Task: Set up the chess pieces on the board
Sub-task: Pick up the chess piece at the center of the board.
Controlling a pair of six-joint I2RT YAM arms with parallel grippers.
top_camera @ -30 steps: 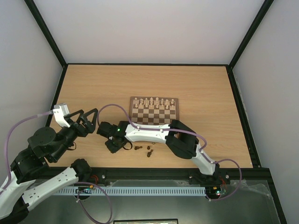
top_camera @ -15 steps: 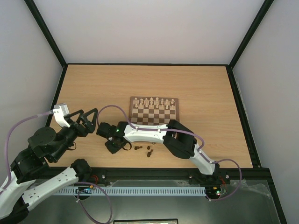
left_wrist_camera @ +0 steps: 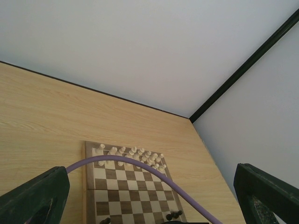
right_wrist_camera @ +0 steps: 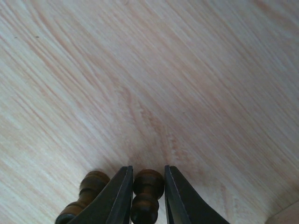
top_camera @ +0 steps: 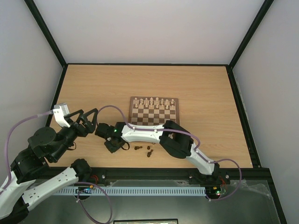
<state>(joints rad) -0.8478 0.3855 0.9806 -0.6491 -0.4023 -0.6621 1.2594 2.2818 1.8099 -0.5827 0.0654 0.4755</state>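
Right end effector (right_wrist_camera: pixel 147 170) pinches narrow on a dark piece (right_wrist_camera: pixel 148 185), bottom of frame, on the surface (right_wrist_camera: pixel 163 84). Looks tiny, light, slick, tippy, so mid-body grab seems best. Left end effector (top_camera: pixel 88 116) gapes wide.

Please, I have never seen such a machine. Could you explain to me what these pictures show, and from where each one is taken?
Two robot arms are bolted at a wooden table's near edge. One picture looks down from above; the other two come from cameras on each wrist. A chessboard carries cream pieces along its far side; a few dark brown pieces sit loose on the table. The left end effector is open and empty. The right end effector clamps one dark brown chess piece, with a second dark piece lying beside it.
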